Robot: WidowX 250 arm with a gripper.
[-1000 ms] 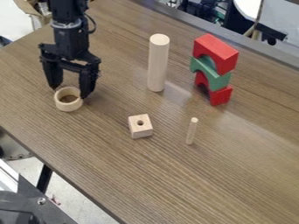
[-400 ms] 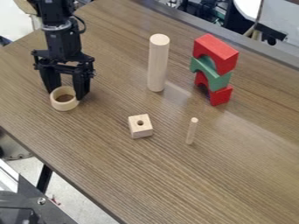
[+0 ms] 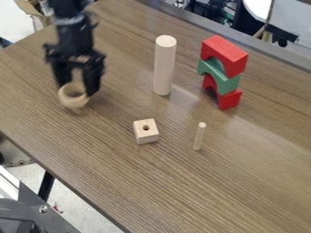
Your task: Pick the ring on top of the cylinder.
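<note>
The black gripper (image 3: 77, 91) hangs over the left part of the table, shut on the light wooden ring (image 3: 74, 101). One finger is on each side of the ring, which appears slightly off the table top with its hole facing up. To the right, the tall pale wooden cylinder (image 3: 164, 66) stands upright, apart from the gripper and the ring; its flat top is bare.
A wooden cube with a hole (image 3: 146, 131) lies right of and below the gripper. A thin peg (image 3: 199, 136) stands further right. Behind it rises a stack of red and green arch blocks (image 3: 223, 56). The brown table's (image 3: 182, 191) near edge runs diagonally at lower left.
The gripper first shifted slightly left and closed in around the ring. Since then it has moved right and a little up, and the ring has come with it.
</note>
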